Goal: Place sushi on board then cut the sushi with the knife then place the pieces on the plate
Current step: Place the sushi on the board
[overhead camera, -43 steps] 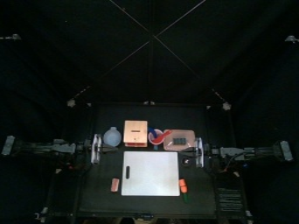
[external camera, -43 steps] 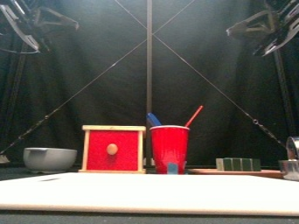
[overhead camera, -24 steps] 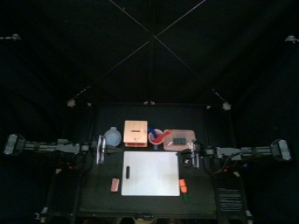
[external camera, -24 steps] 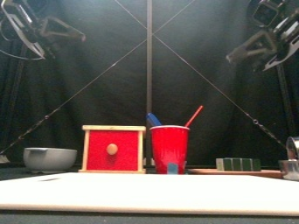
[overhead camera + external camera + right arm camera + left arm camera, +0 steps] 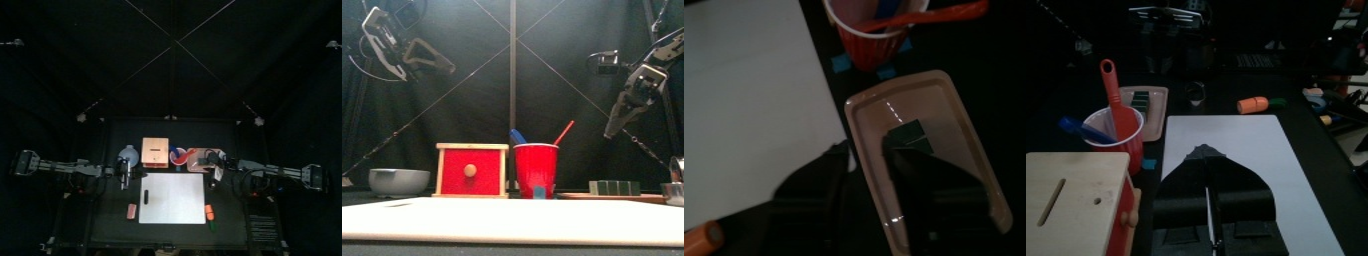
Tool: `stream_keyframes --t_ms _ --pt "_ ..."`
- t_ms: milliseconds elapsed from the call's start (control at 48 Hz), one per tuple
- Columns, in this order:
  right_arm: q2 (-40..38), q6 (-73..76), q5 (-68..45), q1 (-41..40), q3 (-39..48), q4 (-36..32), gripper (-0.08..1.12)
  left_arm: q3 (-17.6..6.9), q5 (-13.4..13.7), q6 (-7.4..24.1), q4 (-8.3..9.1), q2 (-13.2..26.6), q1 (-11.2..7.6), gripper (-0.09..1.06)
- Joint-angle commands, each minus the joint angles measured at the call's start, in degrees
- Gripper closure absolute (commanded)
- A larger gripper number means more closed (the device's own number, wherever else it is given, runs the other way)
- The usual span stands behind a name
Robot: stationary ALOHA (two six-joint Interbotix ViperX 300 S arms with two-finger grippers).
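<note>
Sushi roll (image 5: 909,137) sat on pink tray (image 5: 971,150); parted right claw (image 5: 873,153), if lowered off-centre, might split it; left claw (image 5: 1204,152) pinched narrow.

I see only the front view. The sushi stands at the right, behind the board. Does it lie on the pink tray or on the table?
Observer: On the pink tray; the right wrist view shows the sushi inside it.
Operator: Where is the right gripper?
Observer: The right gripper hangs over that tray.
Operator: And the left jaws?
Observer: The left gripper has its jaws shut, empty.
</note>
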Motion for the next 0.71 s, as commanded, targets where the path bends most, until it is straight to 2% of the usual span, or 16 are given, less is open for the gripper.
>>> stream_keyframes --t_ms 21,83,354,708 --pt "2.3 -0.5 1.5 -1.3 -2.2 -1.8 0.03 -1.6 -0.5 0.1 0.09 0.3 -0.09 0.99" --pt "4.1 -0.8 2.2 -2.0 -2.5 -3.3 -0.01 -1.5 -0.5 0.1 0.09 0.2 0.00 0.99" --pt "12.5 -3.3 2.6 -4.7 -4.7 -9.1 0.00 -1.4 -0.5 0.1 0.00 0.3 0.18 0.99" --pt "18.6 -9.6 0.9 -9.1 -4.7 -8.3 0.01 -1.2 -0.5 0.1 -0.09 0.3 0.26 0.99"
